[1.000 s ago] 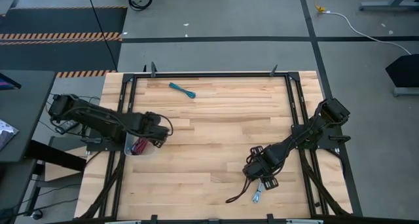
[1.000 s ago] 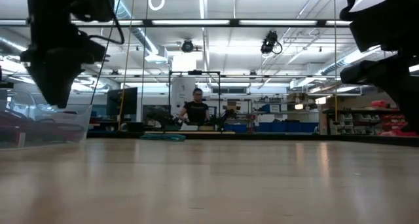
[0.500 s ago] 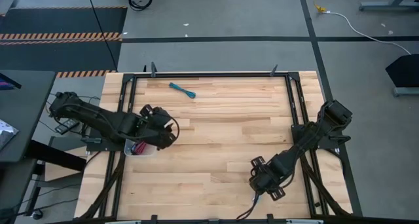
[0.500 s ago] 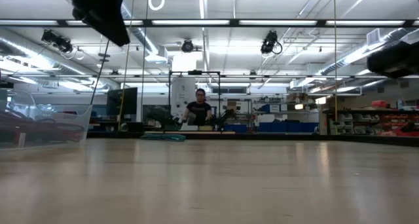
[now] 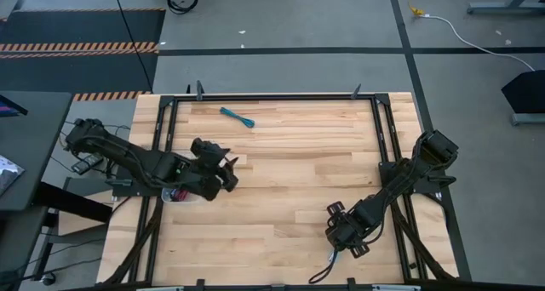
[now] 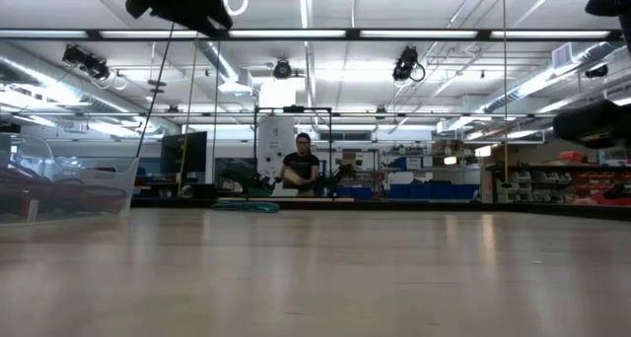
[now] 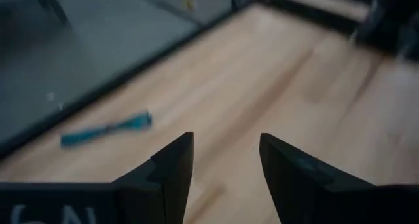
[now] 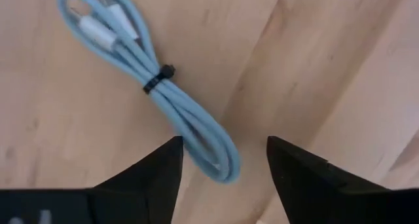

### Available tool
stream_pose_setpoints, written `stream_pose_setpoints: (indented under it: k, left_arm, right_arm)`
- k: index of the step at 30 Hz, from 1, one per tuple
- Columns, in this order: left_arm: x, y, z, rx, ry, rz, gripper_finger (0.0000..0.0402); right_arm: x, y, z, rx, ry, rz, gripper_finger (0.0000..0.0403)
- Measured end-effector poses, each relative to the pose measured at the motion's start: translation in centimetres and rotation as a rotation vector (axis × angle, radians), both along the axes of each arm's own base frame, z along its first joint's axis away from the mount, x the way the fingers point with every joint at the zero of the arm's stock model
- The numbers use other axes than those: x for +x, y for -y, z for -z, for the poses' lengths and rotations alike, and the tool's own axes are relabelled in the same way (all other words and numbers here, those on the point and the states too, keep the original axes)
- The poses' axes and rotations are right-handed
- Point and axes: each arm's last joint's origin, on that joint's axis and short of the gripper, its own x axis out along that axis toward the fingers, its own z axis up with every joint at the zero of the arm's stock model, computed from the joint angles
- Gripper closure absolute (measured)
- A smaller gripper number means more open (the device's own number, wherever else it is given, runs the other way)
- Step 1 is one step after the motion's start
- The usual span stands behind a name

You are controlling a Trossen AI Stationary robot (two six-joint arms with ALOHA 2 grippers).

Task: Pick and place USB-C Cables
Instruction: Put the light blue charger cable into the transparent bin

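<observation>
Two arms, both dark, near black, built from jointed segments. Left arm (image 5: 136,162): long slim links, black cable looping off its outer end, chunky wrist block. Right arm (image 5: 400,189): boxy base joint by table edge, slim link, bulky wrist. Left gripper (image 7: 226,175): two flat matte-black fingers with angled tips, pale lettering on body below, unreadable. Right gripper (image 8: 224,171): two black wedge-shaped fingers with smooth faces, faint pale marking on body edge.
</observation>
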Motion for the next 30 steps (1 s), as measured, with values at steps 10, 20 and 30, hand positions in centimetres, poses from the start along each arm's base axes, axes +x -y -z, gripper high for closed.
stream_pose_setpoints:
  k: [10,20,30]
  left_arm:
    - [0.2,2.9,0.4,0.135,0.065,0.016,0.0225]
    - [-1.0,4.8,-0.2,0.186,0.066,0.111,0.0225]
    - [-2.8,7.3,-0.4,0.215,0.057,0.253,0.0225]
  right_arm:
    - [0.6,-0.4,-0.7,-0.044,0.083,-0.155,0.0381]
    - [6.6,1.7,-5.6,-0.281,0.409,-0.227,0.0382]
    - [13.3,9.8,-9.1,-0.231,0.65,-0.111,0.0382]
